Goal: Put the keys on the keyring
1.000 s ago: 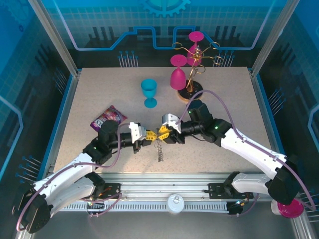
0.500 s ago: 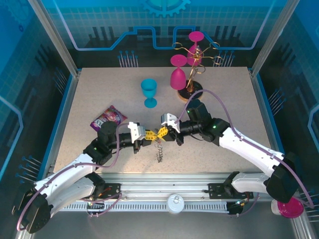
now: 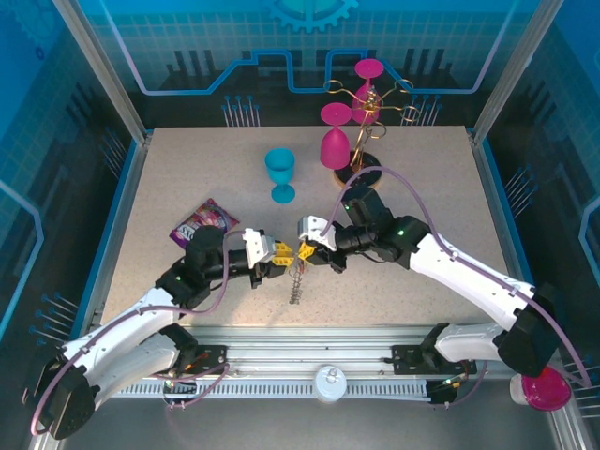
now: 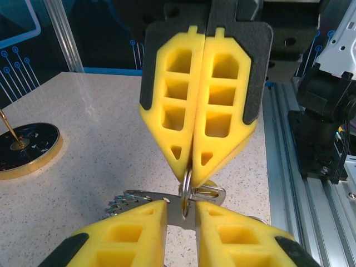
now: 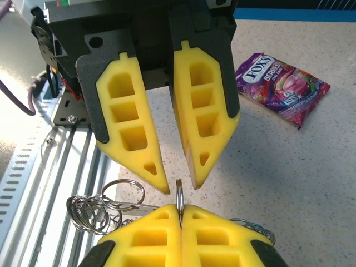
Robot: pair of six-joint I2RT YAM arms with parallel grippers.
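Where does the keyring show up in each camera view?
Top external: keyring near picture centre, just below where the yellow fingers meet.
Left wrist: bottom centre, edge-on under the right gripper's shut fingers.
Right wrist: bottom centre, pinched between those same fingers.
Shared landmark: the right gripper's yellow fingers.

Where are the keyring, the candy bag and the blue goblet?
keyring (image 5: 179,192): right wrist view, its upper rim, seen edge-on.
candy bag (image 5: 281,89): right wrist view, middle of its purple front.
blue goblet (image 3: 279,165): top external view, its bowl.
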